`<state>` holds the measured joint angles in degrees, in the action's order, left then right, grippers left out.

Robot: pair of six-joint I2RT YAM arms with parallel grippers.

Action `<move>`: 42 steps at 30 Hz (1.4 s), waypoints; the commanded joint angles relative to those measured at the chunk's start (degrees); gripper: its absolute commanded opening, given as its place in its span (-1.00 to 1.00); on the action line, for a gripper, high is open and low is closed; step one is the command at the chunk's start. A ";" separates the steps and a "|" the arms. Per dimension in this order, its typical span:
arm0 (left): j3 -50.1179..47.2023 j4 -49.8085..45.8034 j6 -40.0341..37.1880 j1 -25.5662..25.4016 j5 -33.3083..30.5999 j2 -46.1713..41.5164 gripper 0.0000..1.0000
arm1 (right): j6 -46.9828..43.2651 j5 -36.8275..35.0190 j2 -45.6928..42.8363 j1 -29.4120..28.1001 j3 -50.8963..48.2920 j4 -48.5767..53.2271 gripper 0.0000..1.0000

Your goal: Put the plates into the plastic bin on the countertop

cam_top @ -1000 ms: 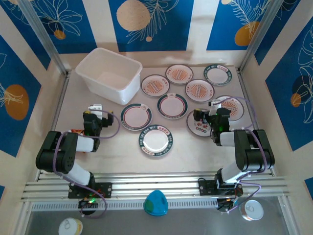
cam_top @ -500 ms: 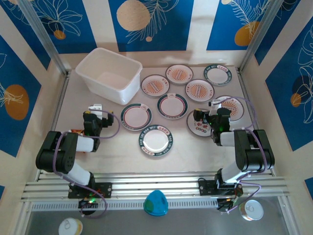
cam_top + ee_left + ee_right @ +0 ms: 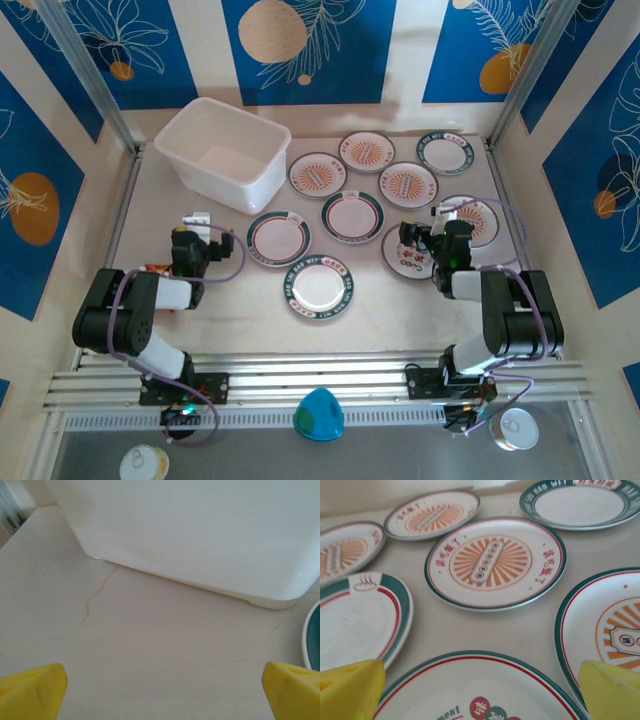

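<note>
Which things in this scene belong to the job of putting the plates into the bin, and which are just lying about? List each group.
Belong to the job:
- nine plates, spread over the countertop
- plastic bin, with no plate in it yet

Just lying about:
- teal dome at the near edge
- round white item, near left
- round white item, near right

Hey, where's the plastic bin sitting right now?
In the top view the plastic bin sits at the far left of the countertop, beside the nearest sunburst plate and just beyond the left gripper.
</note>
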<state>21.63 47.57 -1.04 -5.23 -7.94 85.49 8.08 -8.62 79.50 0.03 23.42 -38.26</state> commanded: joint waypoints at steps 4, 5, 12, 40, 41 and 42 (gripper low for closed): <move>1.40 -9.51 1.02 0.75 -1.37 -14.08 0.99 | 7.43 2.52 -12.78 0.06 9.49 27.17 0.98; 1.91 -11.91 1.93 0.76 -2.51 -17.05 0.99 | 9.61 2.51 -13.75 0.06 12.73 34.46 1.00; 14.83 -41.20 10.72 0.84 -6.64 -29.49 0.99 | 20.33 11.74 -17.48 -1.56 23.53 53.35 0.93; 81.39 -100.70 33.80 1.10 4.15 12.01 0.93 | 25.88 23.00 29.24 -23.35 66.31 70.93 0.41; 82.61 -101.03 34.01 1.10 4.10 13.74 0.90 | 25.76 22.95 30.15 -23.86 67.30 71.51 0.41; 83.61 -101.14 34.61 1.10 3.83 15.36 0.89 | 25.81 22.91 30.94 -24.46 68.24 71.98 0.41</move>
<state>101.75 -48.51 31.57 -5.02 -4.47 97.60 33.39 12.19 109.25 -22.61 87.99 29.82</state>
